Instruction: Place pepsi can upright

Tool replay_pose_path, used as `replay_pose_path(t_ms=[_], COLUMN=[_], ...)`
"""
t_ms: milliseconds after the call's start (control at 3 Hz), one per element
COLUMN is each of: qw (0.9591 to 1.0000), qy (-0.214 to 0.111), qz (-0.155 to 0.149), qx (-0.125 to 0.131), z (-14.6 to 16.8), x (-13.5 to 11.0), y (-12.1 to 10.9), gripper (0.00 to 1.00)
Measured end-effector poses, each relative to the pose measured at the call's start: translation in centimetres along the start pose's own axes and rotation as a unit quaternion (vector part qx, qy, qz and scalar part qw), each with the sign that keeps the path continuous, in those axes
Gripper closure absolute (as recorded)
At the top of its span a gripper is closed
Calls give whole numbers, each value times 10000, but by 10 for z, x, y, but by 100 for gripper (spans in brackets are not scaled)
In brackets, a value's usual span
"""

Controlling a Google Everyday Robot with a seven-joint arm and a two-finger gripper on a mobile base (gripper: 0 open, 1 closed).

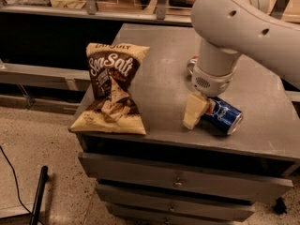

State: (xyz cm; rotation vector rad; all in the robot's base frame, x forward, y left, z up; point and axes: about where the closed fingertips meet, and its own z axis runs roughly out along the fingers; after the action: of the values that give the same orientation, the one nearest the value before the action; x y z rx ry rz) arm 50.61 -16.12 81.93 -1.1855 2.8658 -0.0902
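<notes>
- Pepsi can lying on its side on the grey cabinet top, near the front edge and right of centre, silver end turned toward the front right.
- Gripper down low at the can's left end, touching or just beside it, pointing toward the tabletop.
- Cannot tell whether clamped on the can or loose.
- White arm reaching in from the upper right, wrist bent straight down above the can.
- Brown and cream chip bag standing upright on the left part of the top, lower edge at the front rim, well apart from the can.
- Second can, reddish, mostly hidden behind the wrist, farther back on the top.
- Drawers below the top, with small knobs.
- Speckled floor to the left, with a black cable lying across it.
</notes>
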Motion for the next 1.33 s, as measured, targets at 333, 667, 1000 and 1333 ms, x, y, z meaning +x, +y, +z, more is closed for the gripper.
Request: replay_pose_path(t_ms=[333,667,1000,1333], qw=[9999,9999,9992,9911], qy=[-76,-78,-338,-1103], qz=[54,54,-165,-730], qx=[-52,-52,-120,-138], z=[-3,-8,-20,-73], x=[-1,-1,-4,-9], y=[-1,-1,-3,-10], gripper=[63,88,100,100])
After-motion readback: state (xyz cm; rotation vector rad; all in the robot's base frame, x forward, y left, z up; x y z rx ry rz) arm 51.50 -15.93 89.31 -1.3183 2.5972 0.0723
